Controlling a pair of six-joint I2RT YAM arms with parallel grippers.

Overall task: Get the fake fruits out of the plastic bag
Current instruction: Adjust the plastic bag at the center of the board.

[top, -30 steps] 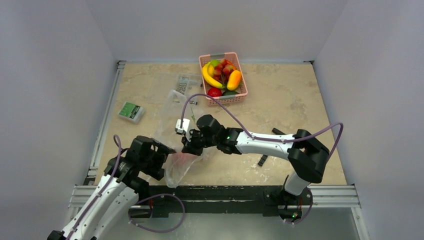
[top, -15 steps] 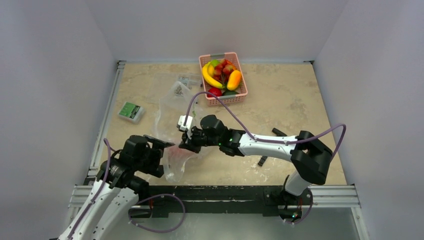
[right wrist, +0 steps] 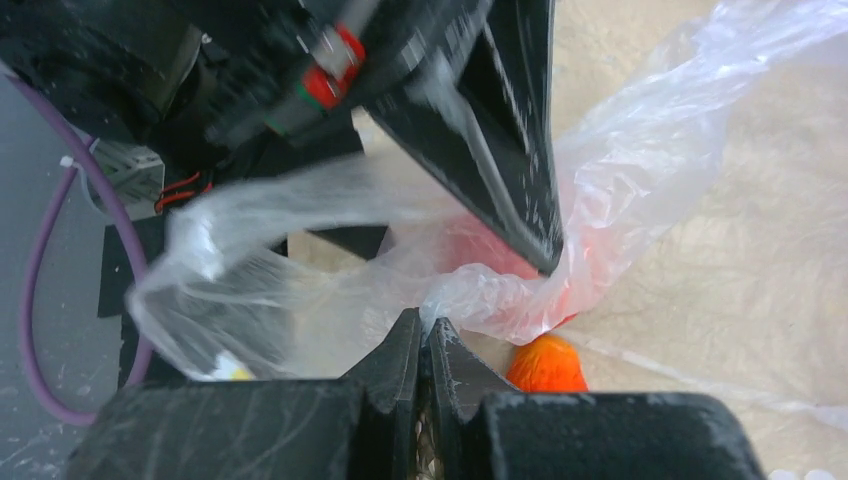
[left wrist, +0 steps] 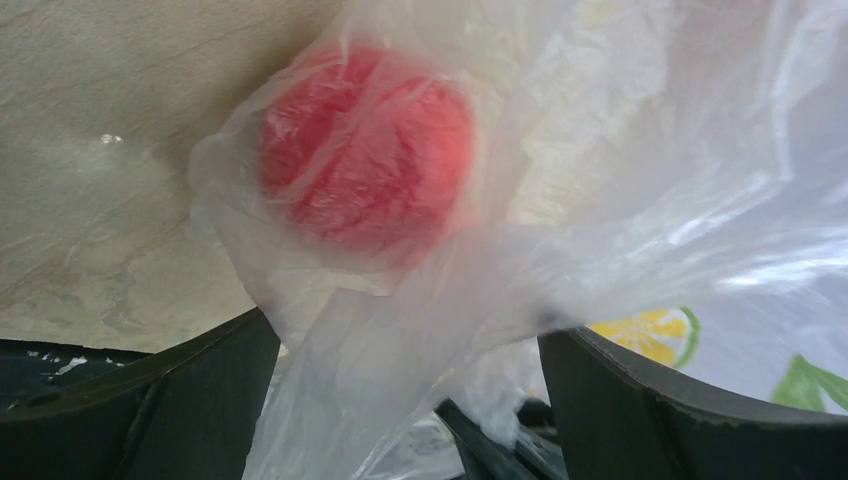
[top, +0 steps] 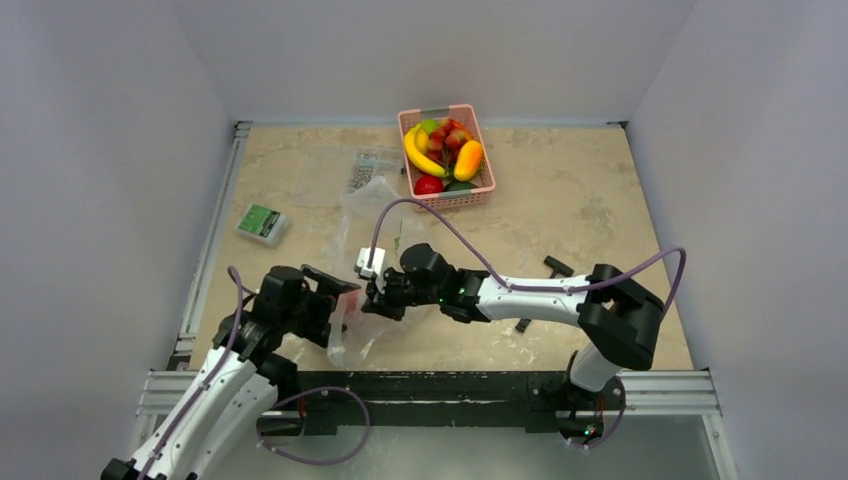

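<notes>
The right gripper (right wrist: 424, 325) has its two black fingers pressed together, pinching a bunched fold of the large clear crinkly plastic bag (right wrist: 640, 170) printed with small yellow-and-green motifs. The left gripper (left wrist: 410, 345) stands wide apart, its dark fingers (left wrist: 190, 400) on either side of a hanging stretch of the same film, not clamped on it. Just beyond those fingers, a round glossy red plastic fruit (left wrist: 365, 150) sits inside the bag, veiled by the film, with the beige marbled table (left wrist: 120, 120) behind it. In the right wrist view, a small orange plastic fruit (right wrist: 546, 364) lies on the table at the bag's edge; whether it is inside the film cannot be told. From above, the two grippers are close together over the bag near the table's front edge. A pink plastic basket (top: 436, 109) holding more fruit stands well apart at the far side.
</notes>
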